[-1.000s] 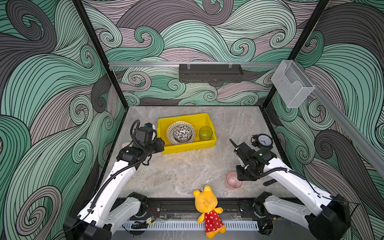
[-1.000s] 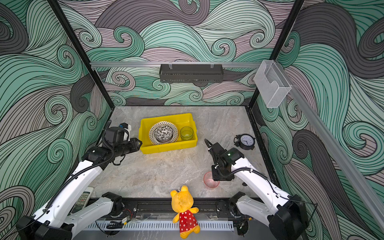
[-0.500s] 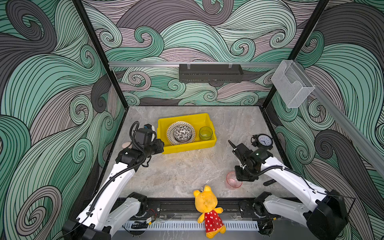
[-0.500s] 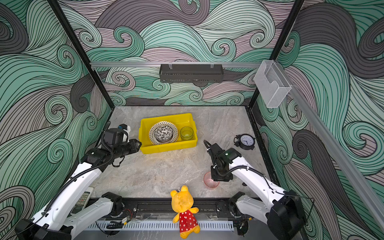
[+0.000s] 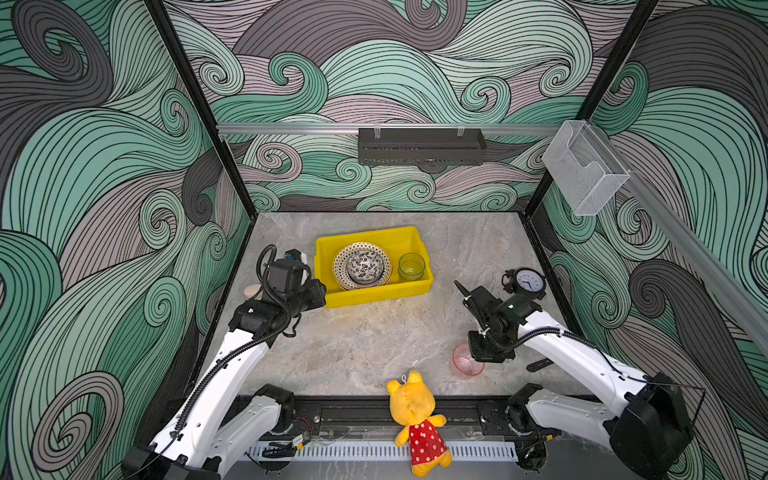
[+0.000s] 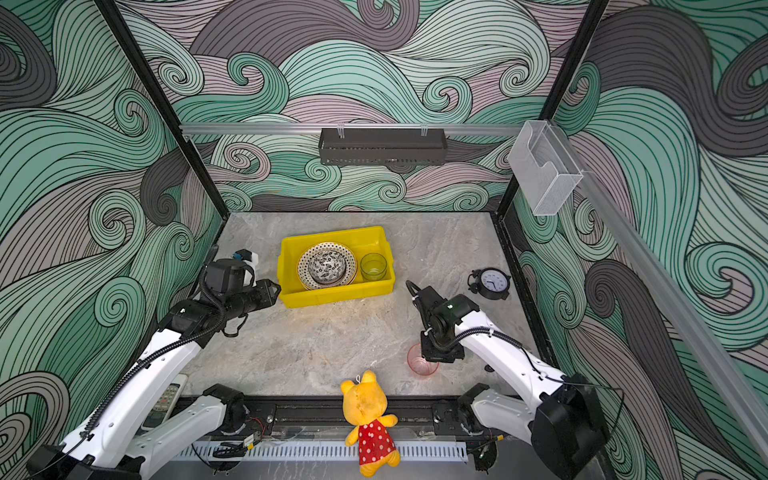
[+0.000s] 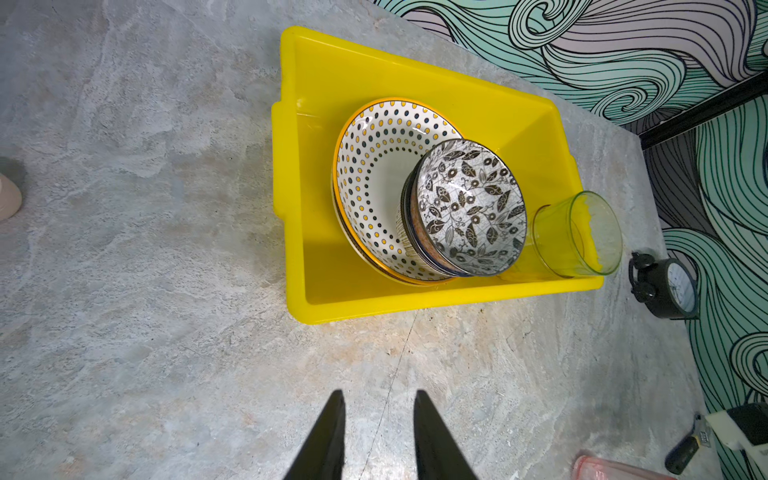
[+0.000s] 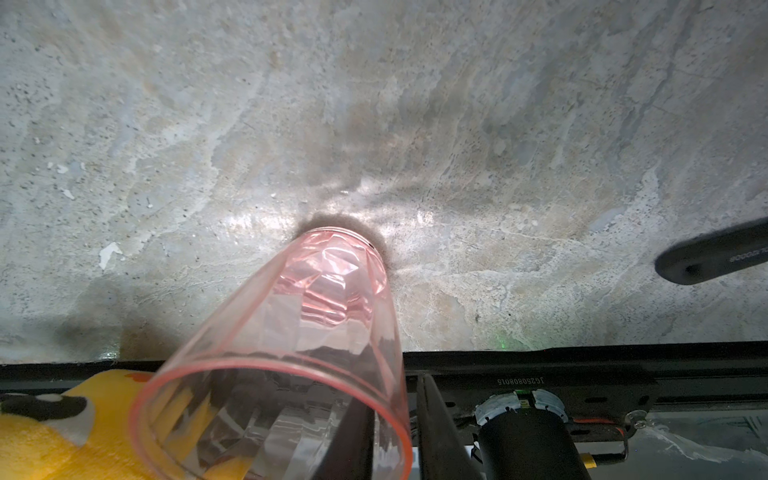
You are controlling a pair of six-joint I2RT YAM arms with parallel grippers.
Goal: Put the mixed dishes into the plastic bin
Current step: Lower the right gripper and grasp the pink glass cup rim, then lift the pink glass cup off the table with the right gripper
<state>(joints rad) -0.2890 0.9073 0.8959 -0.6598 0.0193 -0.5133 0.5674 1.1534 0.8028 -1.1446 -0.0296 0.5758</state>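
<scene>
1. Right fingers (image 8: 438, 436): narrowly parted, astride the pink cup (image 8: 316, 316) wall, one inside, one outside; a firm pinch cannot be told.
2. Pink cup: upright on the tabletop (image 8: 374, 104), well apart from the yellow bin (image 5: 374, 293).
3. Left fingers (image 7: 328, 440): part-open, empty, near the bin.

Inverted serial beginning JG2508 on black rail (image 8: 602, 376)

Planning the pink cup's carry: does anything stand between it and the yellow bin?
Nothing visible does. Bare table lies between the pink cup and the yellow bin. The toy bear and clock sit off that line.
</scene>
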